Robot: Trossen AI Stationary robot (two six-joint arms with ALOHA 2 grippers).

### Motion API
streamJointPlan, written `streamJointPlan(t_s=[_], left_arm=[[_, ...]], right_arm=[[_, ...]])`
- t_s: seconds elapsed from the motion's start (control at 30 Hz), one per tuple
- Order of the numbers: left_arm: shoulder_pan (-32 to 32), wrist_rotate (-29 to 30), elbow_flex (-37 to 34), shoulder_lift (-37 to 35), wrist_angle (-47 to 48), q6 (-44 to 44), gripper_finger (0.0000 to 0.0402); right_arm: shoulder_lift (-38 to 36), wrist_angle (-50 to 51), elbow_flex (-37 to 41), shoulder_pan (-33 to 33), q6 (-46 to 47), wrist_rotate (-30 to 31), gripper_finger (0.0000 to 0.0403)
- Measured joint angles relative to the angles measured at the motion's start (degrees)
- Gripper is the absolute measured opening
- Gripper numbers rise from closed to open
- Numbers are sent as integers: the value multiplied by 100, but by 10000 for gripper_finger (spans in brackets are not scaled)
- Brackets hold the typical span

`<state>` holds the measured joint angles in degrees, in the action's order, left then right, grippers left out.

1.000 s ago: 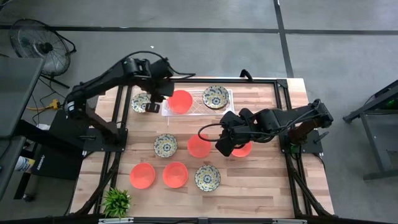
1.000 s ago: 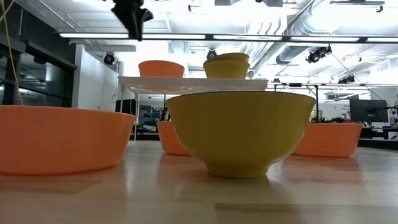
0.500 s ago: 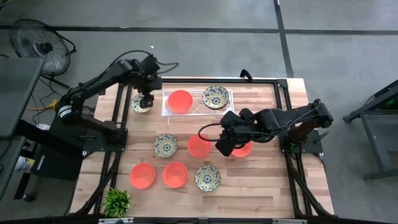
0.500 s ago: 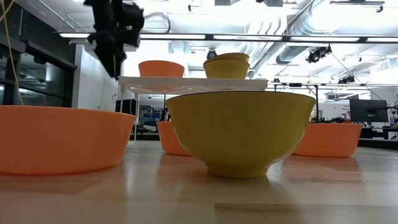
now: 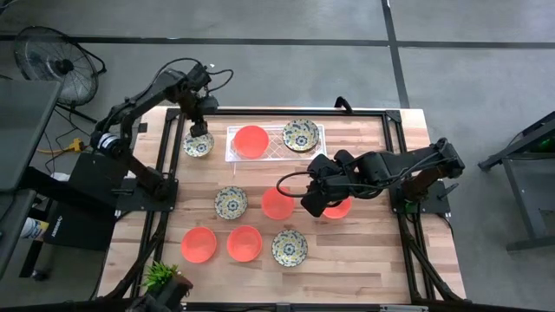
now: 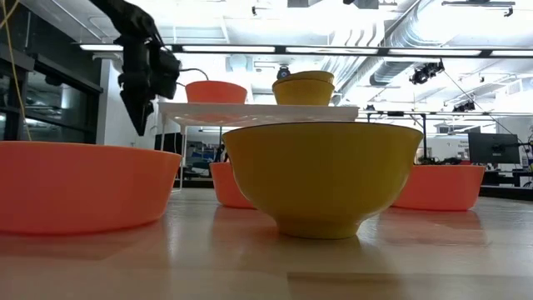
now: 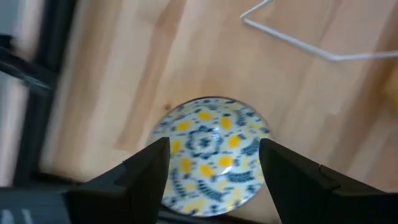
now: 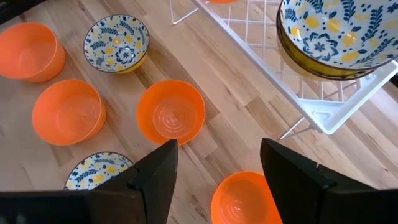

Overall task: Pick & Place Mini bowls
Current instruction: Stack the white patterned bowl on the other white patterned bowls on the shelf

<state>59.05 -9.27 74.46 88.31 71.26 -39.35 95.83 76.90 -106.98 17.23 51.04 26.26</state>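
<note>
My left gripper (image 5: 198,134) (image 7: 212,148) hangs open, pointing down, over a cream blue-and-yellow patterned mini bowl (image 5: 198,145) (image 7: 211,155) that sits on its base at the table's far left. Its fingers are well above the bowl without touching it. The white tray (image 5: 276,143) holds an orange mini bowl (image 5: 251,141) and two stacked patterned ones (image 5: 301,135). My right gripper (image 5: 310,206) (image 8: 217,158) waits open above two orange bowls (image 5: 277,204) (image 5: 338,208) at mid-table.
Loose on the table stand a patterned bowl (image 5: 231,202), two orange bowls (image 5: 199,245) (image 5: 244,243) and another patterned bowl (image 5: 289,247). A small green plant (image 5: 161,279) stands at the near left corner. The tray (image 6: 258,110) stands raised on thin legs.
My left gripper has gone from beside the orange bowl in the tray toward the table's left edge and down, and now stands over the patterned bowl there. The orange bowl stays in the tray.
</note>
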Motion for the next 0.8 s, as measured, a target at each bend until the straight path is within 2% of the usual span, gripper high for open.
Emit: streamJointPlan(t_s=[0.13,0.3,0.53,0.8], left_arm=[[-103,-225,-1,112,220,-160,243],[-501,298,-157,81,369,-226,243],[-704,463,-1258,-318,-373,493,243],[-708,908,-2105,-796,-972,653,243]], right_arm=[[0,0,0,0,14,21,216],[0,0,0,0,5,22,216],[0,0,0,2,-1,20,216],[0,0,0,4,-218,20,216]])
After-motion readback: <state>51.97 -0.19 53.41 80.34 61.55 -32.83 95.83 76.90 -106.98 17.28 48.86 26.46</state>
